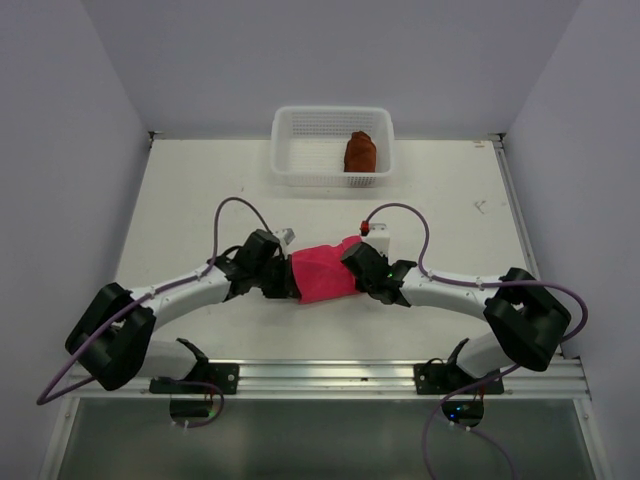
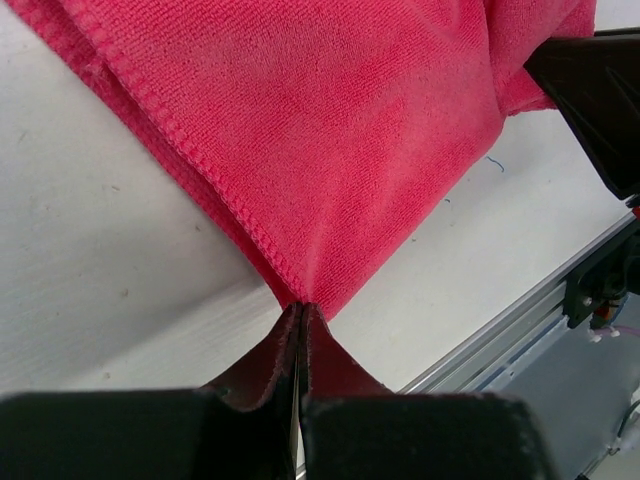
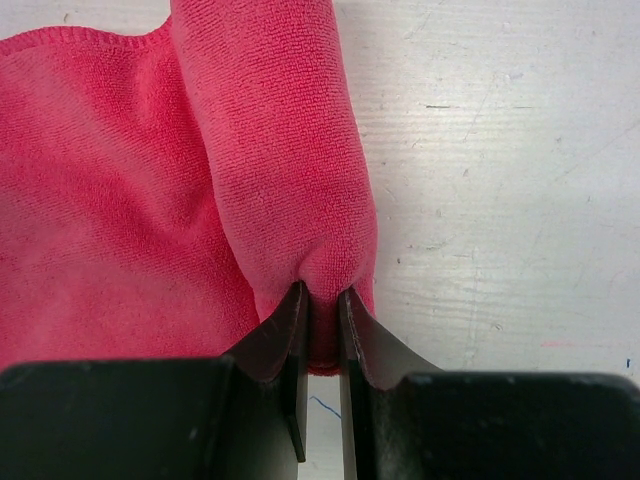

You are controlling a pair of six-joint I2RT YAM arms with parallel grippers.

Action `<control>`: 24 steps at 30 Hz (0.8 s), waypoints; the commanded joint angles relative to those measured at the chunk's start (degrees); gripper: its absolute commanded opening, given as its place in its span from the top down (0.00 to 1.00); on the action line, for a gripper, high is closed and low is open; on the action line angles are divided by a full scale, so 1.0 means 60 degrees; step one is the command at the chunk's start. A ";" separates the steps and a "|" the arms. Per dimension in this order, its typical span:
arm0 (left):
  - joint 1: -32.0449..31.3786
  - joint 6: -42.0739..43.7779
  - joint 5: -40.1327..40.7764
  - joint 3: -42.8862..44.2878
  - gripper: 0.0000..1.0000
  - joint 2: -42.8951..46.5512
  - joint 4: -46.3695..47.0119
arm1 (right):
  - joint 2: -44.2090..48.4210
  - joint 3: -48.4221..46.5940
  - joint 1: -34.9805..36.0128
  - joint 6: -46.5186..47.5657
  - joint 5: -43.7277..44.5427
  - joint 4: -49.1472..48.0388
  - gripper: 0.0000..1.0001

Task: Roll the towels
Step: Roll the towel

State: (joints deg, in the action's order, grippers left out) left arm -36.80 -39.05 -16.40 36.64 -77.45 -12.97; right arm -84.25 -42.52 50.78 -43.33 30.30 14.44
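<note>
A pink-red towel (image 1: 325,272) lies on the white table (image 1: 200,190) between the two arms, its right edge rolled into a thick fold (image 3: 280,170). My left gripper (image 1: 285,280) is shut on the towel's left corner (image 2: 300,290). My right gripper (image 1: 358,268) is shut on the near end of the rolled fold (image 3: 322,300). A rolled rust-brown towel (image 1: 360,152) lies in the white basket (image 1: 290,150) at the back.
The aluminium rail (image 1: 330,375) runs along the table's near edge and shows in the left wrist view (image 2: 530,310). Purple cables (image 1: 235,205) loop above both arms. Grey walls close the left, right and back sides.
</note>
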 commanded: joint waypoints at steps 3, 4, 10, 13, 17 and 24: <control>-0.0034 -0.0245 0.0419 -0.0467 1.00 0.0808 0.0185 | -0.0080 -0.0135 0.0032 -0.0337 0.0120 0.0480 1.00; -0.0020 -0.0245 0.0419 -0.0511 1.00 0.0838 0.0199 | -0.0080 -0.0135 0.0032 -0.0351 0.0106 0.0494 1.00; -0.0063 -0.0201 0.0522 -0.0892 0.95 0.0633 0.0316 | -0.0065 -0.0149 0.0032 -0.0351 0.0047 0.0494 1.00; -0.0078 -0.0186 0.0624 -0.1053 0.91 0.0618 0.0375 | -0.0080 -0.0193 0.0017 -0.0264 -0.0026 0.0509 1.00; -0.0093 -0.0230 0.0698 -0.1054 0.81 0.0662 0.0361 | -0.0080 -0.0208 0.0032 -0.0147 -0.0056 0.0494 1.00; -0.0093 -0.0260 0.0990 -0.0046 0.71 0.1072 -0.0224 | -0.0167 -0.0427 0.0222 0.0073 0.0162 0.0655 1.00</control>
State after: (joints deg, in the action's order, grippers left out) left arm -36.95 -40.01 -12.43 31.57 -73.32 -13.63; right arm -84.33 -43.18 51.20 -43.75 30.22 15.57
